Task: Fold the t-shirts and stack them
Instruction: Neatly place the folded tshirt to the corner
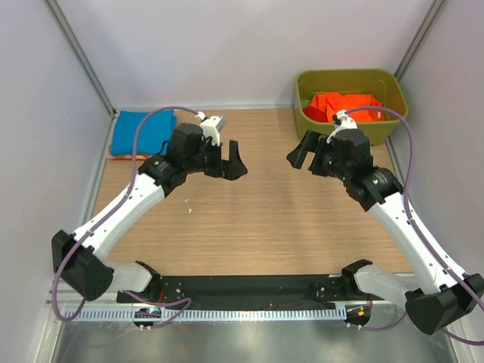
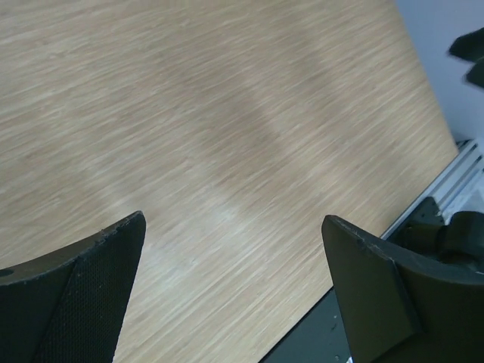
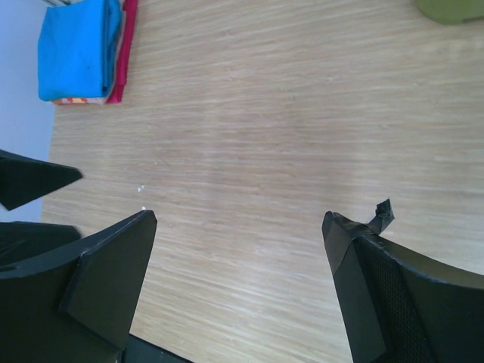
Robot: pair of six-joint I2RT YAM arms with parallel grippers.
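Note:
A folded bright blue t-shirt [image 1: 141,133] lies on top of a stack at the table's far left; in the right wrist view the blue t-shirt [image 3: 78,49] has a red one [image 3: 121,60] and an orange edge under it. An orange t-shirt [image 1: 344,106] lies crumpled in the olive-green bin [image 1: 389,87] at the far right. My left gripper [image 1: 225,162] is open and empty above bare wood right of the stack. My right gripper [image 1: 302,151] is open and empty in front of the bin. The pink t-shirt is out of view.
Grey walls close in the table on the left, back and right. A black rail and metal strip [image 1: 242,291] run along the near edge between the arm bases. A few white crumbs [image 1: 189,204] lie on the wood.

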